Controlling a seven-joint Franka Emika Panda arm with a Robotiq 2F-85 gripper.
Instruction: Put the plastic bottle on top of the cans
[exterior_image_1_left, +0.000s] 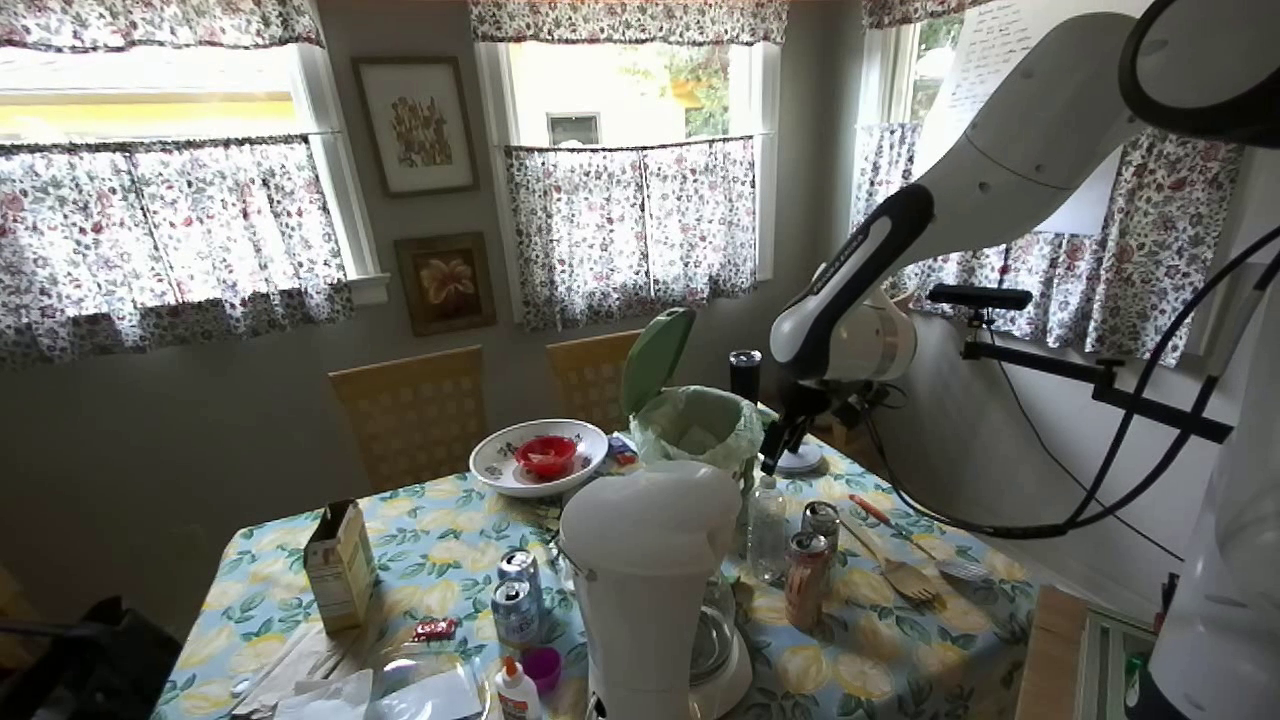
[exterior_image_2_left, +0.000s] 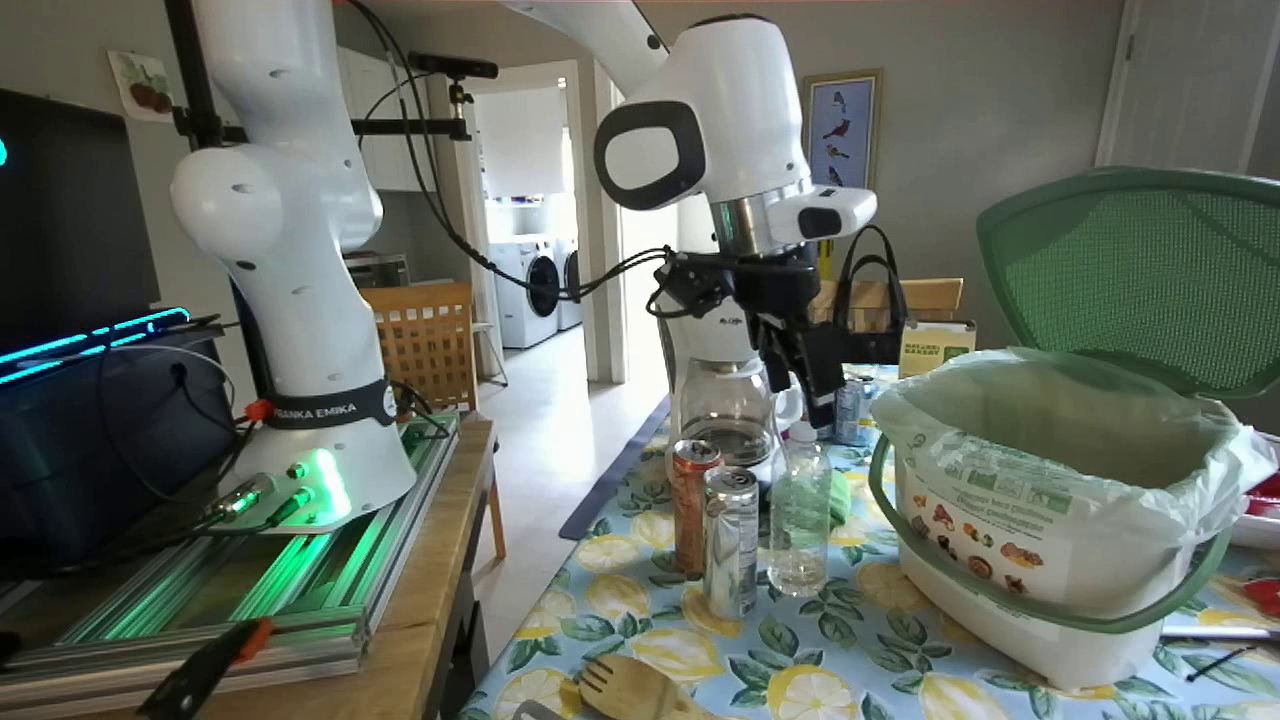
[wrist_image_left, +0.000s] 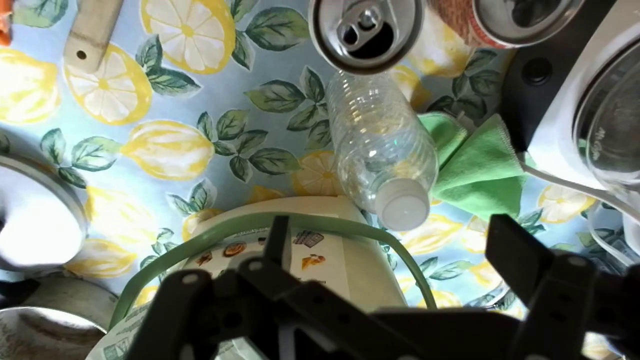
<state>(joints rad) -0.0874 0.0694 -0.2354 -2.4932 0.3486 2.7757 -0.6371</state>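
Just right of two cans (exterior_image_2_left: 731, 545) in an exterior view stands the bottle (exterior_image_2_left: 799, 515) — the claw (wrist_image_left: 391, 235) near its top spread wide, presumably to straddle it.

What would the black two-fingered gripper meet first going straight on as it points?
Likely the white cap of the slim, clear plastic bottle, just beyond the open fingers; depth is unclear.

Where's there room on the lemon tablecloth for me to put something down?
There's bare cloth between the cardboard box, white bowl and pale blue cans. Another patch lies between the orange can, wooden fork and coffee maker. It's crowded around the plastic bottle: orange can, silver can, coffee maker and bin stand close.
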